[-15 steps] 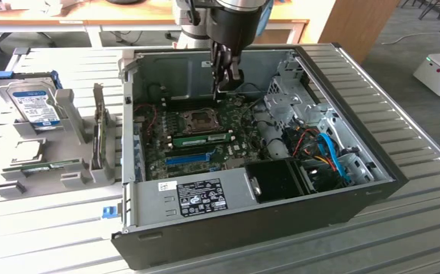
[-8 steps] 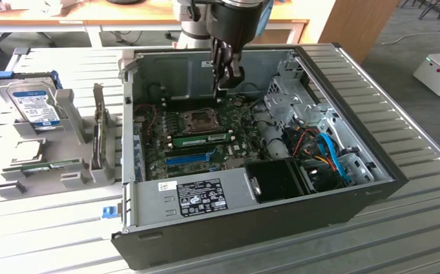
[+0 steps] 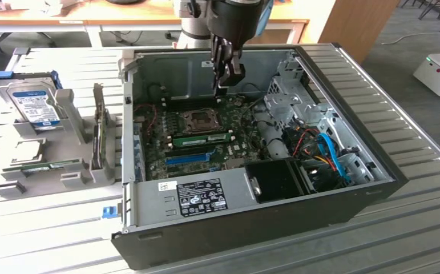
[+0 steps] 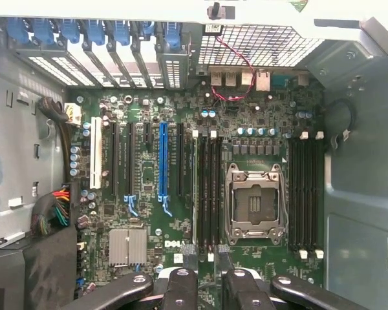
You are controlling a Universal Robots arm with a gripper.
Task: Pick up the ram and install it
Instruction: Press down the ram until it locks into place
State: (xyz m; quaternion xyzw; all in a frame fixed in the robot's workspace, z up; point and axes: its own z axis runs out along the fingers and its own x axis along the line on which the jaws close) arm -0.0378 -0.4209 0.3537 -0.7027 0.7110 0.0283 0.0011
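Parted a fair way and clamped on nothing: jaws of the black gripper (image 3: 225,85), hanging inside the open black metal computer case (image 3: 281,228), above the green motherboard (image 3: 239,123) and clear of it. Straddling, in the wrist view, the row of black memory slots (image 4: 209,194) beside the silver square processor socket (image 4: 255,200). Seated in that row in the exterior view: the ram (image 3: 202,138), a thin green stick, lying between the socket and the long blue plastic slot (image 3: 187,158). Seen edge-on from the wrist, and not to be told from the black slots there. Close around: a black fan housing (image 3: 281,180) and blue cables (image 3: 330,151) toward the exterior view's right, and a white sticker (image 3: 199,197) on the far inner wall. Outside the case, on the exterior view's left, a grey plastic rack (image 3: 71,123) on the slatted metal table (image 3: 418,217), holding a silver hard drive with a blue label (image 3: 33,105). Low in the rack, a second thin green strip (image 3: 52,166), too small to identify. Upper arm cut off by the frame.
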